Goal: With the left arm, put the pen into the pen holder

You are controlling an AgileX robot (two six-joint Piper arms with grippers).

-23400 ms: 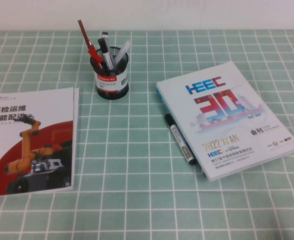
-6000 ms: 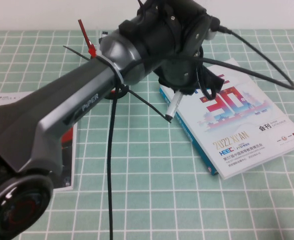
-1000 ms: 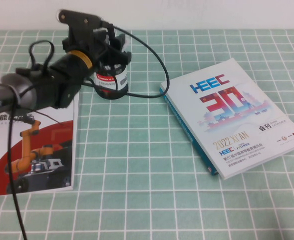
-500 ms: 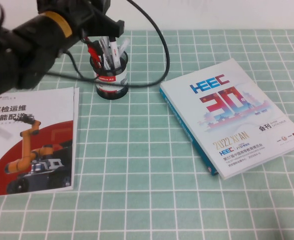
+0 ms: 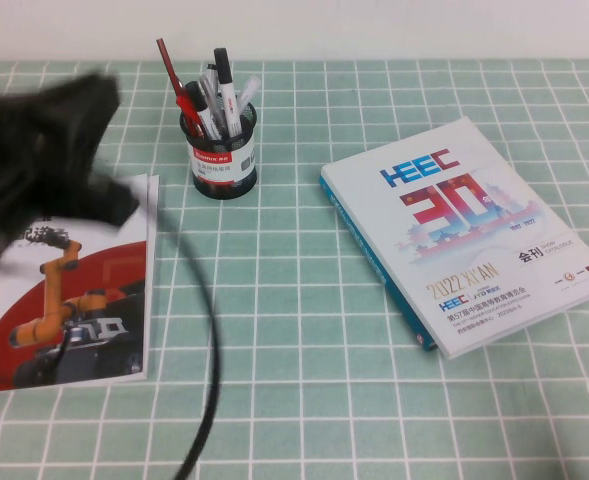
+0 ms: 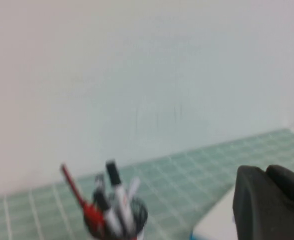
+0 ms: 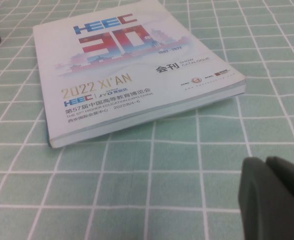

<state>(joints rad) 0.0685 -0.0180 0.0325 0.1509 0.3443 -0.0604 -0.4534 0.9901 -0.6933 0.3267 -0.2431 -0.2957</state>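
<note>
Now the pen (image 5: 225, 88) is seen upright in the pen holder (image 5: 224, 155); "HEEC" is printed on the book (image 5: 466, 232). The left tool (image 5: 44, 165) and right tool (image 7: 279, 200) are closed.

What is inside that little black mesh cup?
The pen holder holds a thick marker with a black cap, a thin red pen and clear-capped white pens, all leaning. The mesh and label hide their lower ends. The left pincer is away from it.

Pen (image 5: 226, 88) stands upright in mesh pen holder (image 5: 224, 165).
</note>
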